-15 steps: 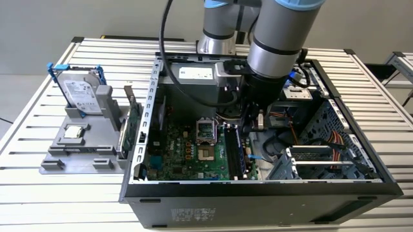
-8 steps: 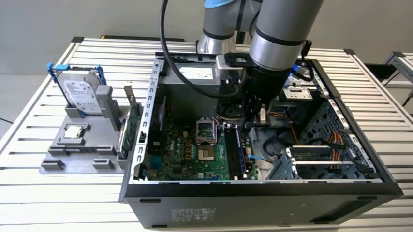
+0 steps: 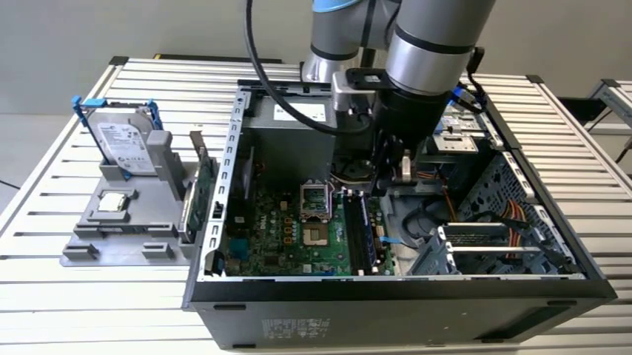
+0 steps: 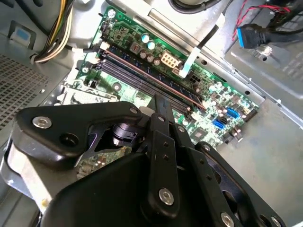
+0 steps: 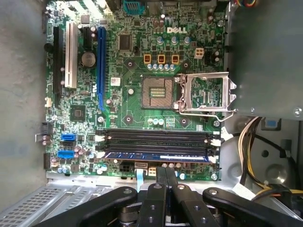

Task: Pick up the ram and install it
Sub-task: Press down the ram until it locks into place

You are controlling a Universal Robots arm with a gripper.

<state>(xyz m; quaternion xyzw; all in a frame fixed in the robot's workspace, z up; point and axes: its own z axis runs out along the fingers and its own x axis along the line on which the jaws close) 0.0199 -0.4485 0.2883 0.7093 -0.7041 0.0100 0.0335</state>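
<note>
Slatted table (image 3: 59, 296) under case (image 3: 395, 310). My claw (image 5: 166, 176) clenched, empty, over ram (image 5: 156, 156) in slot. Risk: uneven push leaves ram half-seated, latches unlocked.

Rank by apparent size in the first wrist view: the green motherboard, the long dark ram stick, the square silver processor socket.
1. Green motherboard: largest.
2. Long dark ram stick: long, very thin.
3. Square silver processor socket: shortest, though ram stick and socket look close in area.
</note>
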